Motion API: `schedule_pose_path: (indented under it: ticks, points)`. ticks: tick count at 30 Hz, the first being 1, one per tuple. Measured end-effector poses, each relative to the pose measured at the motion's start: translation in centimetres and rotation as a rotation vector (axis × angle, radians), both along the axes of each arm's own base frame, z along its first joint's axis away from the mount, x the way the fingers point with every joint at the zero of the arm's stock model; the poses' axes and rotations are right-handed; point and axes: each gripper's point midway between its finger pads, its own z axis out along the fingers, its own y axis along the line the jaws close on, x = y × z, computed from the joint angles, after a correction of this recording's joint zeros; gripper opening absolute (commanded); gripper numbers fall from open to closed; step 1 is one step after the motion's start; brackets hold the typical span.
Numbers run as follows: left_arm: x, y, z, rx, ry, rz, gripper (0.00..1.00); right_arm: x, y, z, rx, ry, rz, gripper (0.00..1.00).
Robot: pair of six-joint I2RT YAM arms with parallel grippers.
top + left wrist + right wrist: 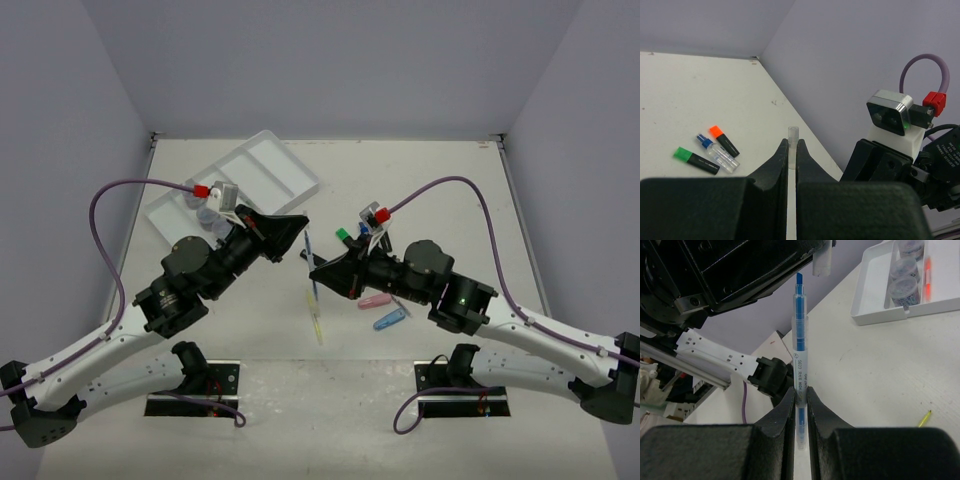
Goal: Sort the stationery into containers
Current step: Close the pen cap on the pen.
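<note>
Blue pen (800,355) clenched in right tool (800,392), clear cap (793,132) just beside its tip, pinched in left tool (793,145)

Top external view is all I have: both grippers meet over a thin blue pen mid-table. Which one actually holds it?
Observer: The right gripper is shut on the blue highlighter pen.
Operator: What is the left doing?
Observer: The left gripper is shut on a small clear cap.
Operator: Is the cap on the pen?
Observer: No. In the right wrist view the cap hangs apart from the pen's bare tip.
</note>
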Motion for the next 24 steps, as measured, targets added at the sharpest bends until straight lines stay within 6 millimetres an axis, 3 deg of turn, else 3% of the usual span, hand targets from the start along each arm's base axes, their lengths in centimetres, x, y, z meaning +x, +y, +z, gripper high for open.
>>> schedule_pose_path:
  ticks: [24]
  points:
    - [-0.05, 0.03, 0.07, -0.003, -0.001, -0.001, 0.0, 0.41, -0.04, -0.47, -0.008, 0.03, -0.029, 0.0]
